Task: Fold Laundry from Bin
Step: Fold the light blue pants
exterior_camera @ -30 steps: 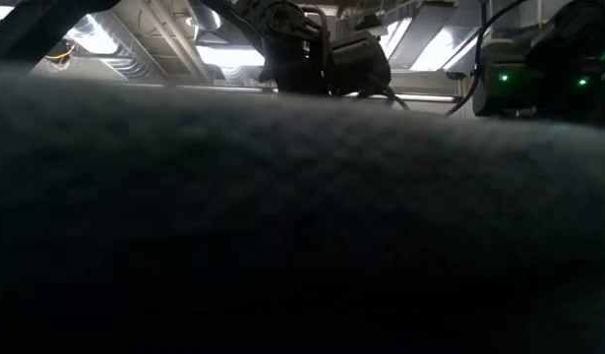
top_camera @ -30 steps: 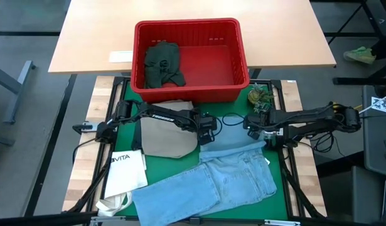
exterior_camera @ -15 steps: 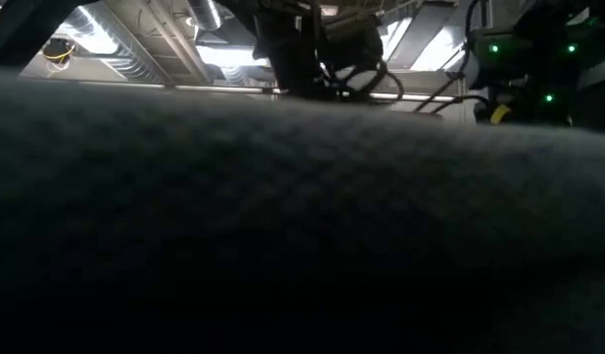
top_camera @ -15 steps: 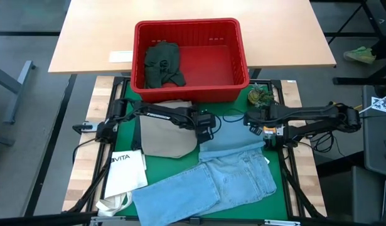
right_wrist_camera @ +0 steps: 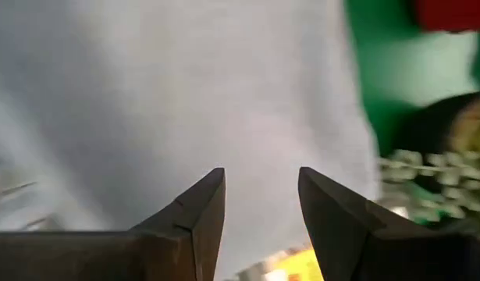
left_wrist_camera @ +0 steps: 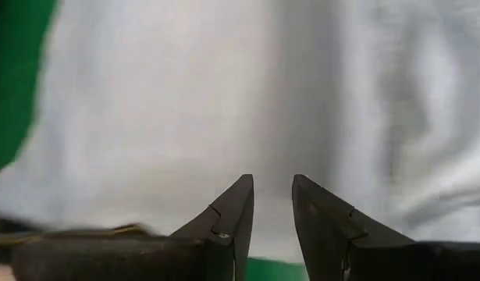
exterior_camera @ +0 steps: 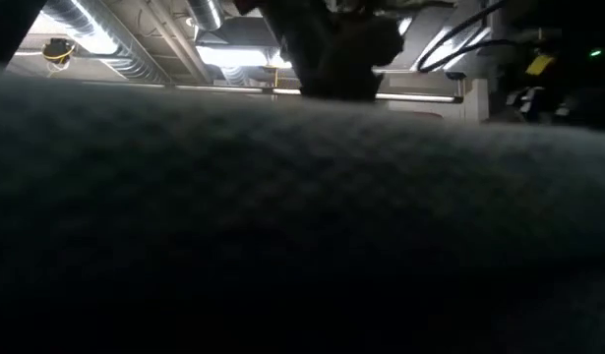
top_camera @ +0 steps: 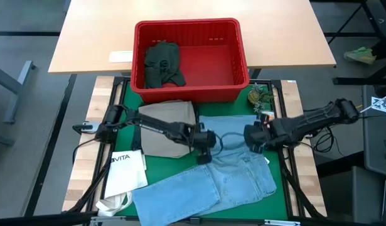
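Jeans (top_camera: 233, 172) lie centre frame, spread for folding; left claw (top_camera: 204, 150) and right claw (top_camera: 250, 139) hover apart, empty, over the waistband.

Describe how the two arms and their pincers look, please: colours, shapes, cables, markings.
Both arms are dark, slim and jointed. The left arm bears white lettering; black cables loop beside the left pincer. The right pincer shows a small orange-yellow spot nearby. The fingers are dark, tapered wedges.

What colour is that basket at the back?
Red: the basket shows best in the high view.
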Controlling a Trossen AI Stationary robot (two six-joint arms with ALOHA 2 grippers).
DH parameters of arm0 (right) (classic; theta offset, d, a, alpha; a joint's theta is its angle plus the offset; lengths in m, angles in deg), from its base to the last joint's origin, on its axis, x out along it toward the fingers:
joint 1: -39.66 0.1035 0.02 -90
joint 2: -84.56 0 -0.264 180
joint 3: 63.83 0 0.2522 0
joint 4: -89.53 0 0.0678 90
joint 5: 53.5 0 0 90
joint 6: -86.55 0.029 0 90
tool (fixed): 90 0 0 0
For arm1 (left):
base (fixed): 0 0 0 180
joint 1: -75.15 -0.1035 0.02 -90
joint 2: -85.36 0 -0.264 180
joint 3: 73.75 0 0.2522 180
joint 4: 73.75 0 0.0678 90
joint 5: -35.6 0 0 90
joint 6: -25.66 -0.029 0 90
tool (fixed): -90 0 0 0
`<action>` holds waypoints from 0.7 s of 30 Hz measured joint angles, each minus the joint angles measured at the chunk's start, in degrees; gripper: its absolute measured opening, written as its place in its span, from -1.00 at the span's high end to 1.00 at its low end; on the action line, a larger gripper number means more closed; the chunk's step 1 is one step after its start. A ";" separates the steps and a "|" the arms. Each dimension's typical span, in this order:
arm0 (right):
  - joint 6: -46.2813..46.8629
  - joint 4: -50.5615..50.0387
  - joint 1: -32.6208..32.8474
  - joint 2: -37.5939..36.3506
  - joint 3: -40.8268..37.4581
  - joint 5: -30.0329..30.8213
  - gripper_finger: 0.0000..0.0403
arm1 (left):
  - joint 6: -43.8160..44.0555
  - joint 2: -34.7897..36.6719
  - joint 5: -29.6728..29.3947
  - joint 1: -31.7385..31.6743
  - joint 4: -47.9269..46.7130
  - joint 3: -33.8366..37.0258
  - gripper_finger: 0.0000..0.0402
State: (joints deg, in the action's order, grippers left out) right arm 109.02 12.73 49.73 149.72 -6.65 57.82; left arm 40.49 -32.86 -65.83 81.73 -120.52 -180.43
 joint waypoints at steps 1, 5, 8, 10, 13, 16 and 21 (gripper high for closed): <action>1.73 -0.07 2.22 0.35 -0.02 0.01 0.18 | -0.01 -0.20 -0.14 0.94 0.72 -0.06 0.57; 7.91 0.29 9.71 1.99 -0.05 0.01 0.18 | 0.01 -1.03 -3.24 4.05 1.24 -0.04 0.57; 10.87 0.26 13.56 3.90 -0.07 0.02 0.18 | 0.15 -1.67 -4.96 5.50 1.43 -0.04 0.57; 12.88 0.25 15.52 5.39 -0.07 0.03 0.18 | 0.24 -2.69 -4.75 6.14 2.20 -0.04 0.57; 14.89 0.29 17.64 7.94 -0.07 -0.84 0.18 | 0.94 -4.58 -3.91 6.95 2.57 -0.04 0.57; 15.41 0.23 18.99 10.63 -0.07 -3.12 0.18 | 1.54 -6.04 -3.84 7.48 2.73 -0.05 0.57; 15.46 0.22 19.66 15.62 -0.07 -4.32 0.18 | 1.57 -7.08 -4.16 7.70 2.87 -0.09 0.57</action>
State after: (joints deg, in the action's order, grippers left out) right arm 124.49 12.96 69.39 165.34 -6.72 53.49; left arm 42.06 -39.94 -69.99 89.43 -117.66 -180.52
